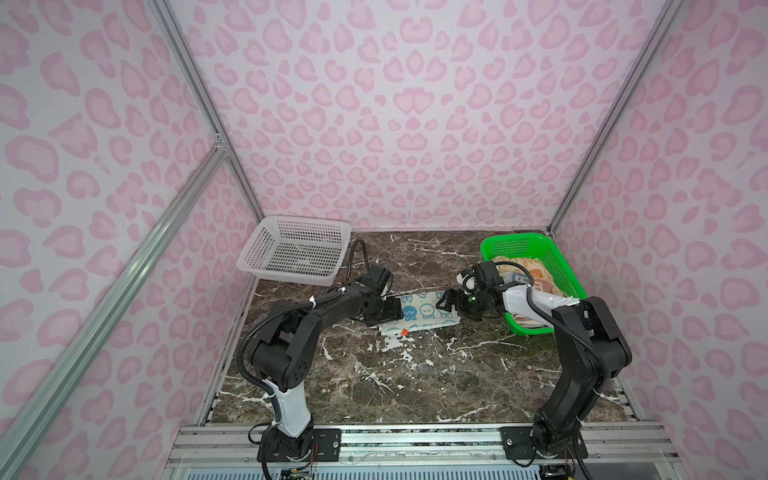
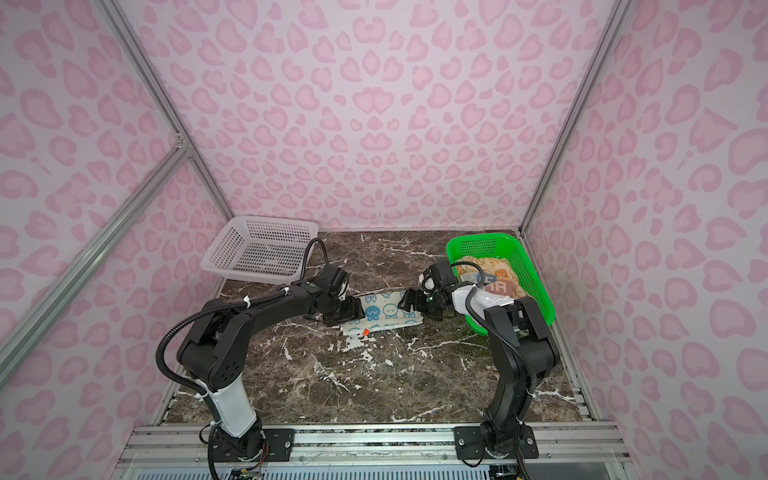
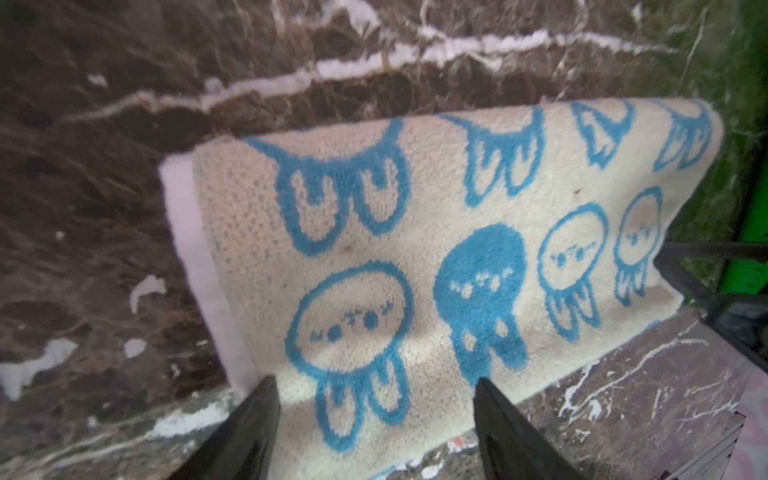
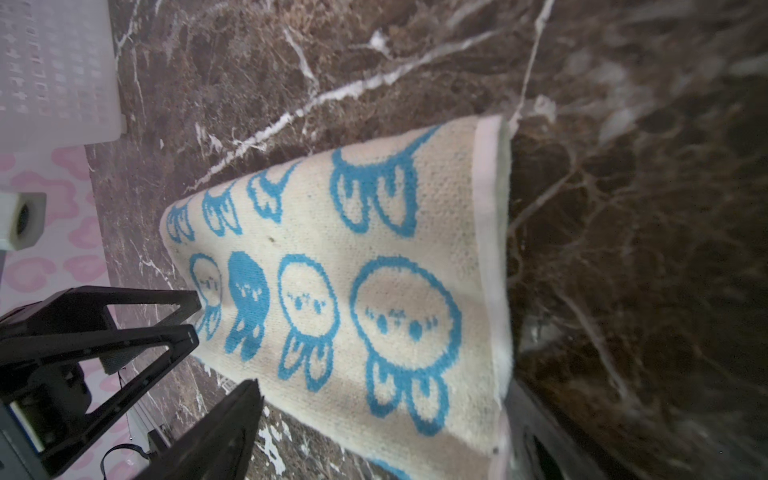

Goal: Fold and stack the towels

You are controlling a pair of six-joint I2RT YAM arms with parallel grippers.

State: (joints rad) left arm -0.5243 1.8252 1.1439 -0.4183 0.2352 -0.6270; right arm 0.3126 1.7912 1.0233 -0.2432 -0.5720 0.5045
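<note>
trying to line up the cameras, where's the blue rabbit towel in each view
Top view: blue rabbit towel lies in the middle of the marble table.
Top view: towel again in the middle, left of the green basket.
Left wrist: towel fills the centre.
Right wrist: towel fills the centre.
Shared landmark: the single solid blue rabbit in the print.

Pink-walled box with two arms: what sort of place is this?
Probably a robot test booth: a left arm and right arm bolted to a metal rail, an aluminium frame holding printed pink walls, and a blue rabbit towel laid out on a marble-look tabletop.
</note>
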